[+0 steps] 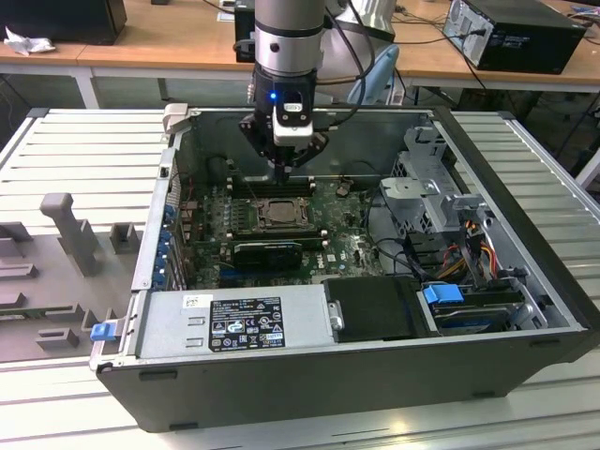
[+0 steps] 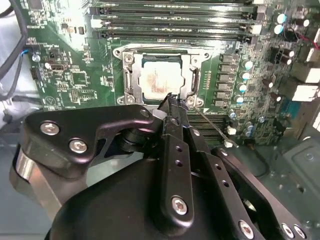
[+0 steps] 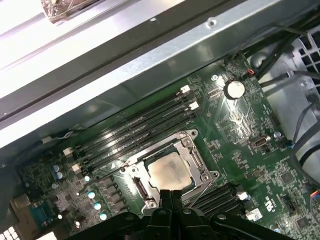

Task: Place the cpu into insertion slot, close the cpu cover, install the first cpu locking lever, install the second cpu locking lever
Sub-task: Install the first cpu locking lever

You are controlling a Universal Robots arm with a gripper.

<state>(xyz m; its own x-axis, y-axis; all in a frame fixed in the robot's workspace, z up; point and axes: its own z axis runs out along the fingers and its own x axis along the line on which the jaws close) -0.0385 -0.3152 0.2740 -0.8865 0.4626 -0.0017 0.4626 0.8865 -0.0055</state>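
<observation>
Exterior view takes in an open computer case [image 1: 309, 375] lying on a slatted metal table [image 1: 84, 159], with the arm [image 1: 286, 37] reaching straight down into it. The gripper [image 1: 284, 169] hangs low over the green motherboard [image 1: 352, 248], its tips just above the far edge of the insertion slot [image 1: 259, 212] as that view sees it, next to the long memory slots [image 1: 267, 185]. In both wrist views the two black fingers [image 3: 162, 210] are pressed flat together with a thin seam between them, and nothing that I can make out is pinched there. The cpu [image 3: 170, 171] sits square in the slot, its pale top blotched with brownish smears. The cpu cover [image 3: 196, 159] lies flat down around it, and the chip shows through its window. In the second wrist view the fingertips [image 2: 170, 102] stand at one corner of the slot, just beside the cover's edge; whether they touch it cannot be told. A thin metal rod [image 2: 210, 127] runs from that corner out over the board, slanting away from the socket. That rod is a locking lever, swung open and not latched; the other lever lies down along the socket's edge. In the exterior view a long black card [image 1: 267, 251] lies just beside the slot on the near side. A labelled power supply [image 1: 234, 323] runs along the case's near wall, and coloured cables [image 1: 469, 248] bunch at the exterior view's right.
</observation>
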